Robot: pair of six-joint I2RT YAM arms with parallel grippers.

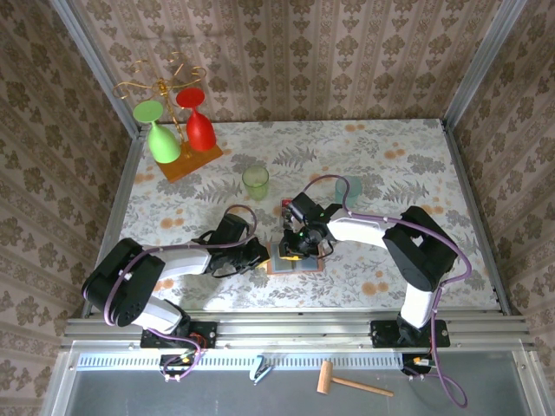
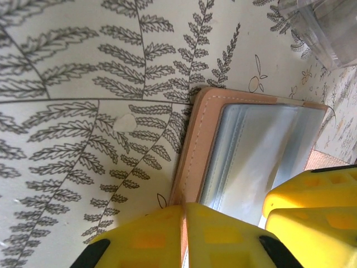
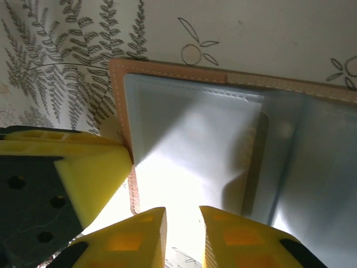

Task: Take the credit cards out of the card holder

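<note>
Floral-print bench point(image 1: 399, 165), card holder point(image 1: 290, 264) lying open near front edge.
Anchors stitched rim with left pincer point(image 2: 183, 212) pressed together; poises right pincer point(image 3: 182, 215), slightly spread and empty, over grey-blue pockets point(image 3: 189, 134); cards presumably tucked inside.

Card holder point(image 1: 297, 263), overhead: left edge under the left gripper point(image 1: 263, 256), far edge under the right gripper point(image 1: 303, 246).
Card holder, left wrist view: one end cut off by the frame; one edge pinched out of sight between the left gripper's fingers point(image 2: 139, 237).
Pocket contents, right wrist view: lost in glare.
Clear vessel point(image 2: 326, 28): cropped, blurred; kind untellable.
</note>
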